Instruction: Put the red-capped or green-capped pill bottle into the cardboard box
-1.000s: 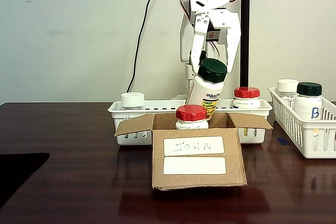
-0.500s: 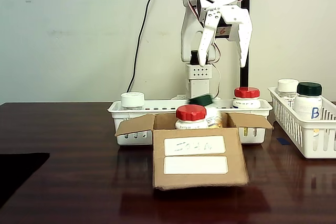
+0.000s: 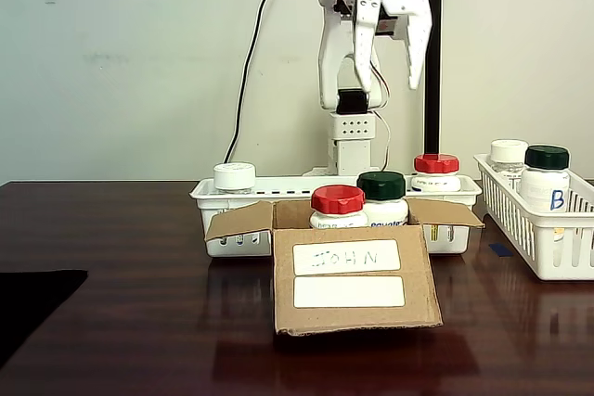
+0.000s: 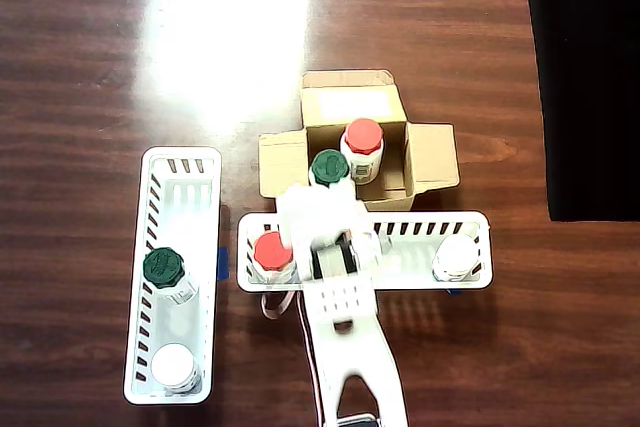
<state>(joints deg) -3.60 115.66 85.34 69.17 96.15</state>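
While the pill bottle [image 3: 381, 198] stood upright inside the cardboard box [image 3: 353, 299], just beside a red-capped bottle [image 3: 338, 207], the gripper [image 3: 388, 53] hung high above with its fingers spread apart and holding nothing. Behind the box sat a white basket [image 3: 215, 194]; another basket [image 3: 520, 220] stood to the right.

I count six bottles around the box [image 4: 353, 107]: two inside it, red-capped [image 4: 363, 137] and green-capped [image 4: 328, 168]; two in the basket [image 4: 400, 282] just behind it; two in the side basket [image 4: 180, 163]. Two baskets, one box.
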